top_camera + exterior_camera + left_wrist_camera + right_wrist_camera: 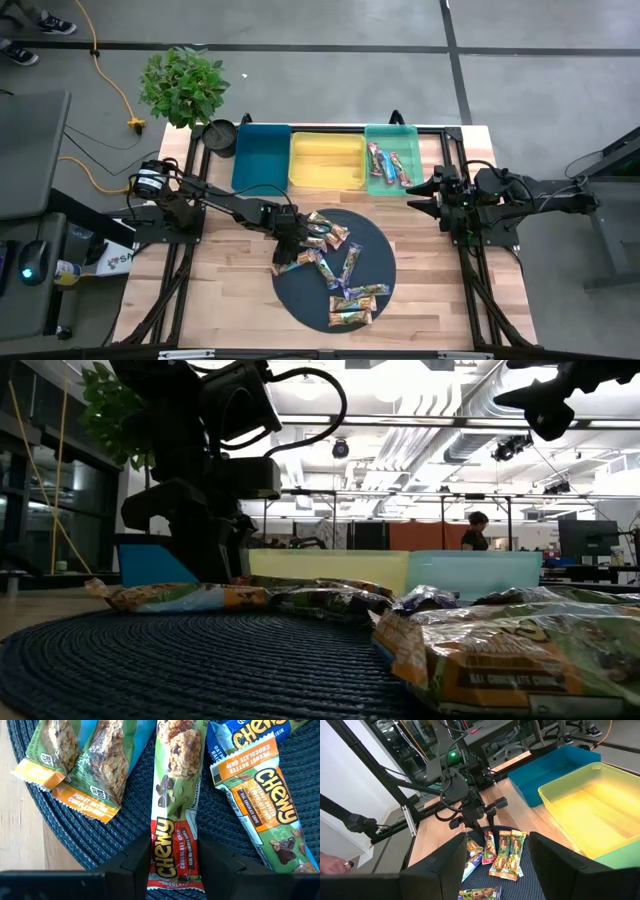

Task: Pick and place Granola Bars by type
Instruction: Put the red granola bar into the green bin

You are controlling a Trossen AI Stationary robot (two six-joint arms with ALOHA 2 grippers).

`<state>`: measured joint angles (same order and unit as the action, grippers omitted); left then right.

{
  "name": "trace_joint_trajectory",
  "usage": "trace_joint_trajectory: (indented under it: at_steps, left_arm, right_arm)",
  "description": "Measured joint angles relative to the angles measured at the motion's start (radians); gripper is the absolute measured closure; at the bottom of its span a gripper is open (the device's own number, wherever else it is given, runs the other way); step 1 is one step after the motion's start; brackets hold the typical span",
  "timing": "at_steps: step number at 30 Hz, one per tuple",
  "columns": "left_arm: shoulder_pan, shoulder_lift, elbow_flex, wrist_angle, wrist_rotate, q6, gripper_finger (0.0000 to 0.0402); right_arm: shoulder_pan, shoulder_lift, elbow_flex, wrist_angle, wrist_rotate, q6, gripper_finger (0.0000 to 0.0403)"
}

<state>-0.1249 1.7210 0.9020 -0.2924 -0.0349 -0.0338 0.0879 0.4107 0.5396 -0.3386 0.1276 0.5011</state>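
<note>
Your left hand (290, 232) is reaching in low over the left edge of the round dark mat (300, 300), its fingers pinching a red-ended chocolate chip granola bar (172, 840) that is lying on the mat among the other Granola Bars (345, 285). Your right hand (425, 195) is hovering, fingers spread and holding nothing, near the bench's (240, 310) right edge beside the green bin (375, 180), which is holding a few bars.

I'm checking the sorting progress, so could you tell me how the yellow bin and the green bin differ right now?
The yellow bin looks empty, while the green bin holds three granola bars. The yellow bin sits in the middle of the row; the green bin is at the right end. Both are translucent rectangular bins.
</note>
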Motion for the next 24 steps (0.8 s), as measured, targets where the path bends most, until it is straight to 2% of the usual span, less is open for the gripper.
trace_joint_trajectory:
  at_steps: [7, 12, 21, 24]
  left_arm:
    - [0.0, -0.039, 0.048, -0.06, -0.054, 0.017, 0.0273]
    - [0.0, -0.055, 0.117, -0.148, -0.054, 0.037, 0.0294]
    - [0.0, -0.058, 0.259, -0.183, -0.059, 0.087, 0.03]
    - [0.0, -0.058, 0.322, -0.184, -0.103, 0.137, 0.03]
  right_arm:
    - [0.0, 0.0, 0.0, 0.0, 0.0, 0.0, 0.0203]
    - [0.0, 0.0, 0.0, 0.0, 0.0, 0.0, 0.0203]
    - [0.0, 0.0, 0.0, 0.0, 0.001, 0.0, 0.0203]
    - [0.0, 0.001, 0.0, 0.0, 0.01, -0.001, 0.0203]
